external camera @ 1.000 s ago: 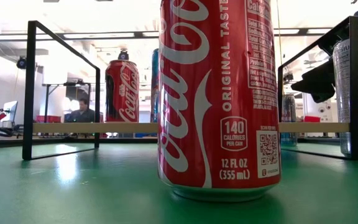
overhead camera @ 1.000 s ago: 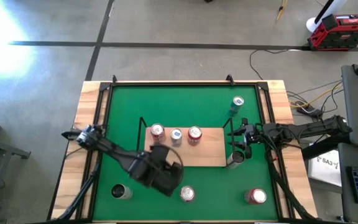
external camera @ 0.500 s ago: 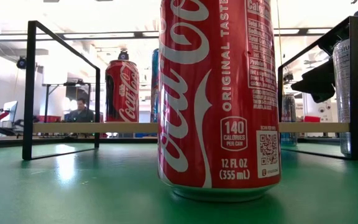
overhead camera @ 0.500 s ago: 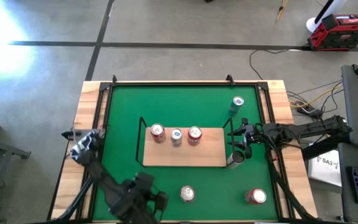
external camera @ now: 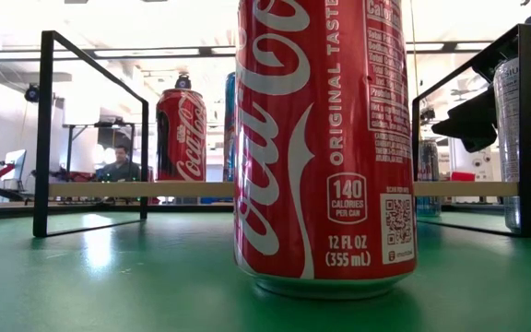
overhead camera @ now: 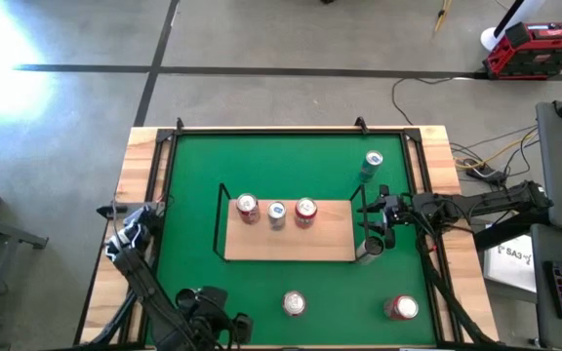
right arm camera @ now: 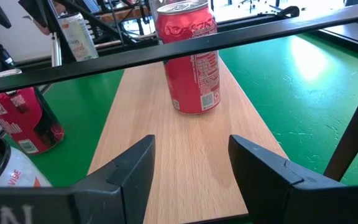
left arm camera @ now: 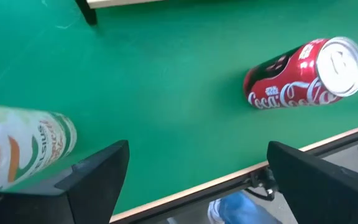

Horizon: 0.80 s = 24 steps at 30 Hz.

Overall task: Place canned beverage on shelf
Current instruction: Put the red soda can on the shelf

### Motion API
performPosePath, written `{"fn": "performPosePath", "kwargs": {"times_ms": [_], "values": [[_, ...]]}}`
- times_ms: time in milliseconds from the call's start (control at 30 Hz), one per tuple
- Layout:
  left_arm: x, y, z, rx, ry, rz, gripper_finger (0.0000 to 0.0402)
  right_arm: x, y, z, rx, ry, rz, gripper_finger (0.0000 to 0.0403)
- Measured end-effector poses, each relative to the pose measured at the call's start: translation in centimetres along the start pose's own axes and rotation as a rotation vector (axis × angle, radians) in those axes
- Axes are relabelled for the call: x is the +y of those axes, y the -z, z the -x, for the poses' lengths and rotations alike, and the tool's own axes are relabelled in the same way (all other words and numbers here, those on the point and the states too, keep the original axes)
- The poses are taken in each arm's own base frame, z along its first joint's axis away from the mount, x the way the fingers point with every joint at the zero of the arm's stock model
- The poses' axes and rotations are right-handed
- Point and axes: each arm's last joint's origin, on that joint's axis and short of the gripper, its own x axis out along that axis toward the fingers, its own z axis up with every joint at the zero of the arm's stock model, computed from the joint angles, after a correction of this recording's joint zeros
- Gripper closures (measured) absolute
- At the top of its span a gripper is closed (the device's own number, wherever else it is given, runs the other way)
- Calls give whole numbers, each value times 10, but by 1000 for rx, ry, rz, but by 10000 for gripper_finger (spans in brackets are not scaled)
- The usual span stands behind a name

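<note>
The shelf [overhead camera: 291, 242], a light-wood board in a black wire frame, lies mid-table and carries two red cans [overhead camera: 248, 207] [overhead camera: 305, 209] with a blue-and-silver can [overhead camera: 277, 212] between them. A red cola can [overhead camera: 294, 304] stands on the green mat near the front edge. My left gripper [overhead camera: 206, 310] hovers open over the near left part of the mat. It hides a white can in the high view. In the left wrist view the white can [left arm camera: 23, 146] stands just outside one finger, and the red cola can [left arm camera: 303, 74] is farther off. My right gripper [overhead camera: 377, 222] waits open at the shelf's right end.
Another red can [overhead camera: 401, 308] stands near right, a silver can [overhead camera: 369, 249] by the right gripper, and a green-blue can [overhead camera: 372, 166] at far right. The mat's near edge [left arm camera: 229, 180] lies right below the left gripper. A person [external camera: 118, 166] sits in the room behind.
My left gripper has swung from over the shelf's near left corner toward the table's near left corner and come lower, rolling as it went. It now covers the white can in the high view. Its fingers stay apart.
</note>
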Motion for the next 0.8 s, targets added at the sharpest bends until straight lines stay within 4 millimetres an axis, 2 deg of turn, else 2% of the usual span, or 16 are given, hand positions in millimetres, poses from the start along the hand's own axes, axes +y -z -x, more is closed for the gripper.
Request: {"fn": "performPosePath", "kwargs": {"times_ms": [233,400,600,800], "values": [[-13,-15,-10,-16,0,-10,36,0,0,0,0,0,0,207],[-39,-29,-23,25,96,-45,36,0,0,0,0,0,0,207],[-70,-33,-61,13,173,-237,36,0,0,0,0,0,0,207],[-83,-35,-85,-11,184,-349,36,0,0,0,-1,0,0,207]]}}
